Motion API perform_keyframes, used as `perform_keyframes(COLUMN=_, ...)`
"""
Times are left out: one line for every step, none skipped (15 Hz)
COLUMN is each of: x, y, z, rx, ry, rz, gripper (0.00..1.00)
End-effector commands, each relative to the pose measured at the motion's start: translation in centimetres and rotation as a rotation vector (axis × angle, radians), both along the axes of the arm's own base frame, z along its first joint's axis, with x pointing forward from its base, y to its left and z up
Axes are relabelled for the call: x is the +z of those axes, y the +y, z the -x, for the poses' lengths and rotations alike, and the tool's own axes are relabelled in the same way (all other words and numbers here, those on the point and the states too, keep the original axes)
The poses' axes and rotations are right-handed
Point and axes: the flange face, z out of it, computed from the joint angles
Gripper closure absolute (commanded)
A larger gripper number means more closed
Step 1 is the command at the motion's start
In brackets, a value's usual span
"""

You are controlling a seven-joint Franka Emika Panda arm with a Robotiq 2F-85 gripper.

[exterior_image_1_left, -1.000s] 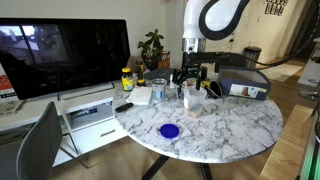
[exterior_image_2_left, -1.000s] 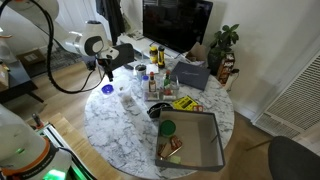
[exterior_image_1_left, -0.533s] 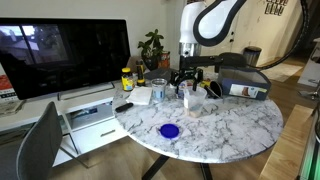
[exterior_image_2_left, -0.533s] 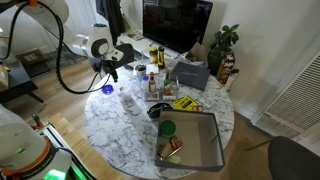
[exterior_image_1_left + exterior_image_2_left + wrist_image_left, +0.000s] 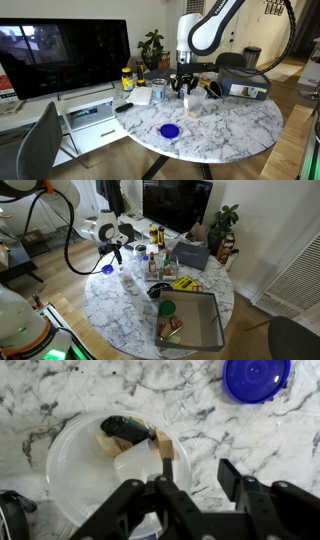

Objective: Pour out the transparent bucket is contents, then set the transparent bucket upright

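The transparent bucket (image 5: 75,475) stands upright on the marble table, seen from above in the wrist view. Inside it lie the contents (image 5: 112,444): tan-brown pieces with a dark piece on top. My gripper (image 5: 195,475) is open and straddles the bucket's near rim, one finger over the inside and one outside. I cannot tell whether it touches the rim. In both exterior views the gripper (image 5: 186,86) (image 5: 117,253) hangs just above the bucket (image 5: 190,101) (image 5: 128,278).
A flat blue disc (image 5: 256,378) (image 5: 169,130) (image 5: 107,269) lies on the table near the bucket. Bottles and jars (image 5: 152,260) stand mid-table. A grey tray (image 5: 195,330) holds items. A monitor (image 5: 65,50) and a plant (image 5: 152,45) stand behind.
The arm has swung toward the bucket and come down, so the gripper now sits over its rim. The bucket and the blue disc have not moved.
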Motion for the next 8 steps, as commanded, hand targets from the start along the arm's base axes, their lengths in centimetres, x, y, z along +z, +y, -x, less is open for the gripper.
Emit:
perform_keyframes(x=-0.7, y=-0.1, z=-0.8, rx=-0.036, ry=-0.026, rz=0.026, gripper=0.77)
perform_keyframes(x=-0.7, y=-0.1, z=-1.0, rx=-0.041, ry=-0.028, rz=0.029, gripper=0.85)
perform_keyframes(x=-0.5, y=-0.2, z=-1.1, rx=-0.048, ry=-0.03, rz=0.034, gripper=0.92)
perform_keyframes(x=-0.4, y=-0.2, z=-1.1, rx=-0.05, ry=-0.031, rz=0.036, gripper=1.0)
perform_keyframes(x=-0.2, y=-0.3, z=-1.1, rx=-0.055, ry=-0.034, rz=0.04, gripper=1.0)
perform_keyframes(x=0.0, y=-0.2, z=-1.0, rx=-0.056, ry=-0.034, rz=0.046, gripper=1.0)
perform_keyframes(x=0.4, y=-0.1, z=-0.9, rx=-0.056, ry=-0.039, rz=0.043, gripper=1.0)
perform_keyframes(x=1.3, y=0.2, z=-0.5, rx=-0.047, ry=-0.052, rz=0.0, gripper=0.99)
